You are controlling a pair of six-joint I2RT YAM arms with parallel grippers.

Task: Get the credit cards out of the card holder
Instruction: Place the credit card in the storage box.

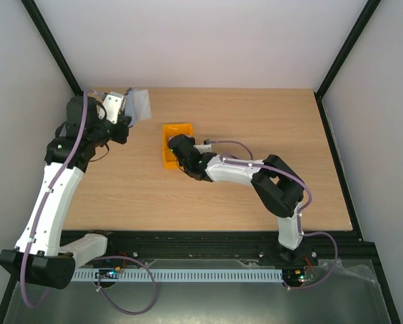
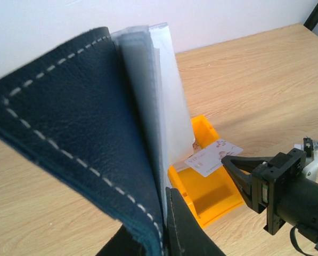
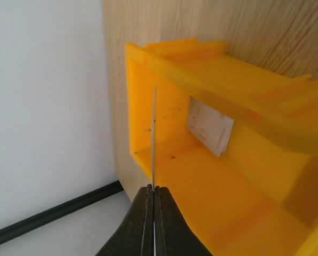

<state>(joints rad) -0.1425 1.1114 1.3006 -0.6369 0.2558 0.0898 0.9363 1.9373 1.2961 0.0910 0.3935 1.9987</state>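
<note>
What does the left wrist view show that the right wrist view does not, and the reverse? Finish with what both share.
Only the left wrist view: the open card holder, navy with white stitching, raised above the table, and the printed face of the held card at the right tool. Only the right wrist view: a clear look at the second card leaning inside the orange bin. Both: the orange bin and the held card, seen edge-on from the right wrist.
</note>
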